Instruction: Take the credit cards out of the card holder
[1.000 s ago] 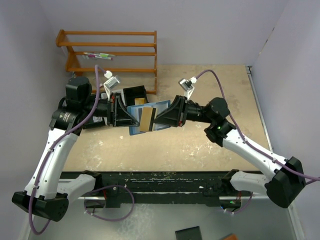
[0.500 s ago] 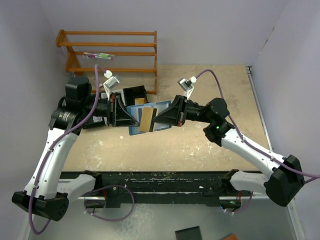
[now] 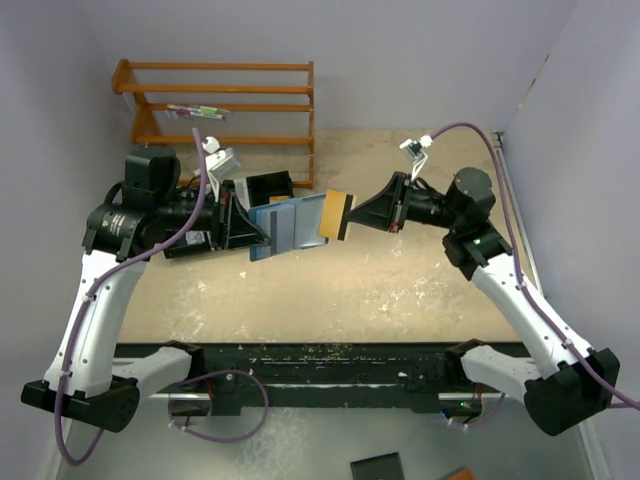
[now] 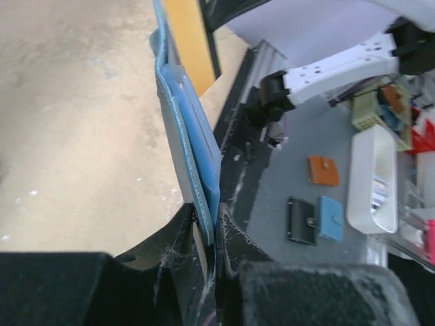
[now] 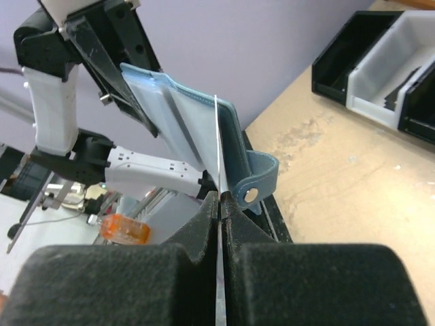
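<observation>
- Two grips are acting: my left gripper (image 3: 260, 232) is clamping the card holder (image 3: 290, 222) by its left end, raised over the tabletop's far-left part.
- My right gripper (image 3: 350, 215) is pinching the gold credit card (image 3: 336, 214) at the holder's right end; I am judging the pull as running rightward, along the far edge.
- The tray (image 3: 268, 185) and rack (image 3: 225, 105) are sitting behind, not obstructing.

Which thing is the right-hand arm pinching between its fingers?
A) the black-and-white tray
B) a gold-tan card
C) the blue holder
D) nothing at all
B: the right arm's fingers are shut on the thin edge of the gold-tan card, while the blue holder is clamped by the left arm's fingers.
</observation>
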`<state>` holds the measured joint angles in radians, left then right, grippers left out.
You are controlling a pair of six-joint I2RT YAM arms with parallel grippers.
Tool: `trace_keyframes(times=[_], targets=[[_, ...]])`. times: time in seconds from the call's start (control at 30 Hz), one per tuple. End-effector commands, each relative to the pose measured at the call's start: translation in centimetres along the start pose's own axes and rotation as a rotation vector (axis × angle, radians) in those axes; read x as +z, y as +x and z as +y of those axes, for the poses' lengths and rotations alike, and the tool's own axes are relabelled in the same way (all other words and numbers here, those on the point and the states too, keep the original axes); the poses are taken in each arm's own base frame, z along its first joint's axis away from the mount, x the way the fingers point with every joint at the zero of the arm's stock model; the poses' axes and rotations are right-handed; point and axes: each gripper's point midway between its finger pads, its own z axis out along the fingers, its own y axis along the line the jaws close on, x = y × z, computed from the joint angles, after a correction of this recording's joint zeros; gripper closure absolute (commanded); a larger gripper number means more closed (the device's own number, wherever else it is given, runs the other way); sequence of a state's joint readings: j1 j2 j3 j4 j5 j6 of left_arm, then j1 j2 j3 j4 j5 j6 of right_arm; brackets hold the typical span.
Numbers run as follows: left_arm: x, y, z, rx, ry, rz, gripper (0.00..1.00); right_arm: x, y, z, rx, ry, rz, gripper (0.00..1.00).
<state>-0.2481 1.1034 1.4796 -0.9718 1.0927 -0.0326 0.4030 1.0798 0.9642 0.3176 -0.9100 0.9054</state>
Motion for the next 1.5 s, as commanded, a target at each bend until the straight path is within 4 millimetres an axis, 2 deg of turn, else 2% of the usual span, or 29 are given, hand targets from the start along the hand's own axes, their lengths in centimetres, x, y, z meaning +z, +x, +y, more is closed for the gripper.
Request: trace_keyframes(times=[0.0,0.13,0.2,0.3,0.37,0.4,0.43,0.5,0.57,0.67,0.8,0.93,1.1,1.3,1.4,1.47], targets=[[-1.4,0.1,2.1,0.114,-0.183,0.035,1.00,-1.4,-2.0,0.6,-0.098,0.043,0.014,1.00],[-3.9,1.6,7.6,0.161,-0.504,0.133,1.00,-1.6,-3.9,-2.4,-0.112,0.175,-0.004,1.00],[-5.3,2.4,9.5,0.185,-0.624,0.172,1.00,-1.0,-4.5,-4.2,-0.101,0.225,0.000,1.00],[-6.2,3.3,10.3,0.203,-0.687,0.194,1.00,0.4,-5.8,-8.3,-0.103,0.304,-0.011,1.00],[-6.4,3.7,10.3,0.199,-0.699,0.197,1.00,2.1,-6.0,-10.7,-0.084,0.326,0.008,1.00],[-6.5,3.9,10.4,0.201,-0.707,0.201,1.00,2.9,-5.5,-12.0,-0.079,0.350,0.033,1.00],[-6.7,4.1,10.5,0.202,-0.721,0.204,1.00,4.1,-5.8,-12.5,-0.094,0.363,0.043,1.00],[-7.0,4.4,10.6,0.206,-0.738,0.211,1.00,6.6,-5.1,-13.8,-0.105,0.394,0.083,1.00],[-7.0,4.4,9.9,0.214,-0.716,0.202,1.00,9.1,-4.5,-15.2,-0.110,0.414,0.124,1.00],[-6.1,4.1,7.8,0.213,-0.616,0.176,1.00,12.0,-3.3,-18.4,-0.085,0.442,0.175,1.00],[-5.1,4.4,5.6,0.207,-0.491,0.161,1.00,15.1,-1.4,-23.4,-0.045,0.499,0.235,1.00],[-4.6,4.3,4.1,0.223,-0.416,0.143,1.00,17.5,0.3,-26.2,-0.032,0.536,0.287,1.00],[-3.6,4.0,1.7,0.232,-0.285,0.106,1.00,18.8,1.5,-29.4,-0.015,0.595,0.306,1.00],[-3.3,3.9,1.0,0.211,-0.242,0.089,1.00,19.5,2.0,-31.7,-0.012,0.647,0.317,1.00],[-3.3,3.6,0.3,0.213,-0.219,0.076,1.00,19.5,1.8,-31.7,-0.020,0.653,0.316,0.89],[-3.3,3.4,0.0,0.210,-0.209,0.071,1.00,19.4,1.8,-31.4,-0.023,0.656,0.319,0.76]])
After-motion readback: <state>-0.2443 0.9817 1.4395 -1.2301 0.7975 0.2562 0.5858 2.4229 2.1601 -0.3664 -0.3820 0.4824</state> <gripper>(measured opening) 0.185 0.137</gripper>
